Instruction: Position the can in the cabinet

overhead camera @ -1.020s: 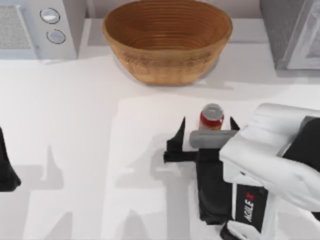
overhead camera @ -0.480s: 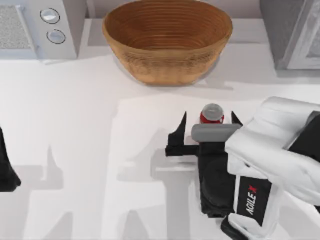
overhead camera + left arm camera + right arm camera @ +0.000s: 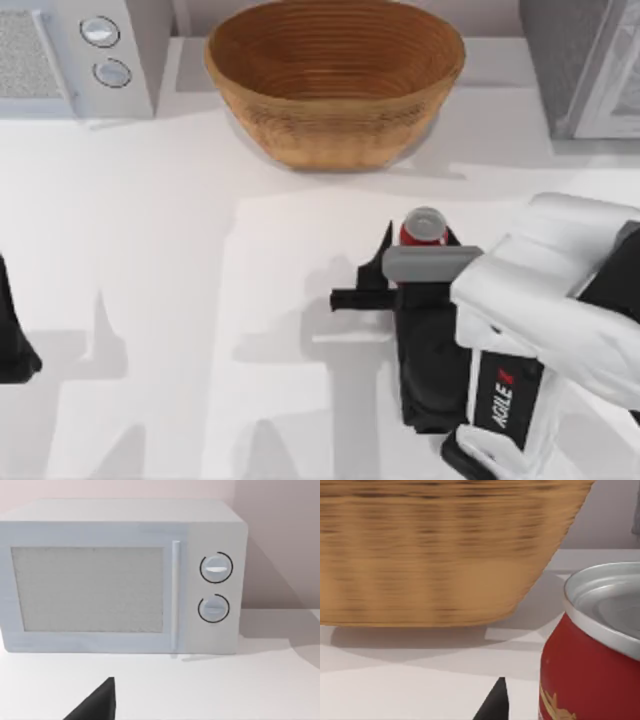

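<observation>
The can point(image 3: 424, 227) stands upright on the white table right of centre, red with a silver top; its lid and red side are close up in the right wrist view point(image 3: 600, 655). My right gripper point(image 3: 420, 243) straddles it, open but narrow. One dark fingertip point(image 3: 386, 252) sits just left of the can with a thin gap, which the right wrist view also shows beside that fingertip point(image 3: 496, 702). The other finger is mostly hidden behind the can. The grey speckled cabinet point(image 3: 580, 60) stands at the back right corner. My left gripper point(image 3: 10, 340) rests at the table's left edge.
A large woven bowl point(image 3: 335, 80) stands at the back centre, just beyond the can, and looms in the right wrist view point(image 3: 435, 550). A white microwave with two round knobs point(image 3: 80, 50) occupies the back left corner point(image 3: 120, 575).
My right gripper's fingers have drawn in toward the can from a wide spread, after the arm edged slightly forward. The can and the left arm have not moved.
</observation>
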`<action>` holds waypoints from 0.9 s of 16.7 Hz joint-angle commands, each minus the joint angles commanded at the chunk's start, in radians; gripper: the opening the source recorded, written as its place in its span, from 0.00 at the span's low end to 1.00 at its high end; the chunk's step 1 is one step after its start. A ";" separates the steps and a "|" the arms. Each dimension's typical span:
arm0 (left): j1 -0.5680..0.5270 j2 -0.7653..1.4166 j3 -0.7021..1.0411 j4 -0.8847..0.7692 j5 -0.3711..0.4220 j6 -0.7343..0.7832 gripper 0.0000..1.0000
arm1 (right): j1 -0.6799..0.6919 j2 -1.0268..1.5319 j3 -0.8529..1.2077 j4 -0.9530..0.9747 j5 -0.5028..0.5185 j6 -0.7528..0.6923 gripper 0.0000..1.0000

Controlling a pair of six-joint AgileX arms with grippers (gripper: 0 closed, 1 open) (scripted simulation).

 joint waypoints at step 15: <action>0.000 0.000 0.000 0.000 0.000 0.000 1.00 | 0.002 0.000 0.000 -0.001 -0.001 0.002 0.00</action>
